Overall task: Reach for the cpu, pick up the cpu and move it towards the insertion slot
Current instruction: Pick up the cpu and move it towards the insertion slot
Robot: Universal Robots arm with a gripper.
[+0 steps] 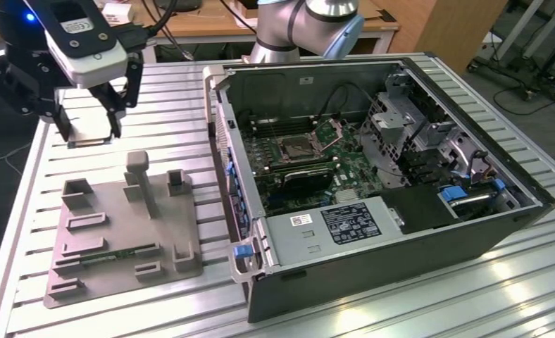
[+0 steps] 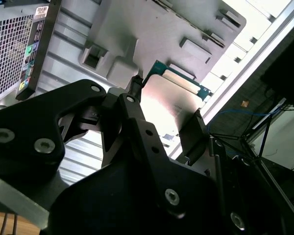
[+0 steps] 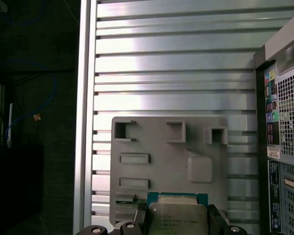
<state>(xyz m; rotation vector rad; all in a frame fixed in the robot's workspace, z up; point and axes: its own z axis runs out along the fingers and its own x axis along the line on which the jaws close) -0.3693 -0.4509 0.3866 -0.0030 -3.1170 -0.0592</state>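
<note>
One flat, square, silvery-topped cpu [image 3: 177, 220] in the black hand's [image 1: 91, 131] grip

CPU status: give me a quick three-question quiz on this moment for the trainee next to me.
1. True or false: the gripper is shut on the cpu.
2. Fill in: the insertion slot lies to the exterior view's ____ of the cpu.
3. The cpu is: A) seated in the insertion slot, B) held above the table, to the exterior view's left of the computer case, C) resting on top of the computer case.
Key: 1 true; 2 right; 3 B.
</note>
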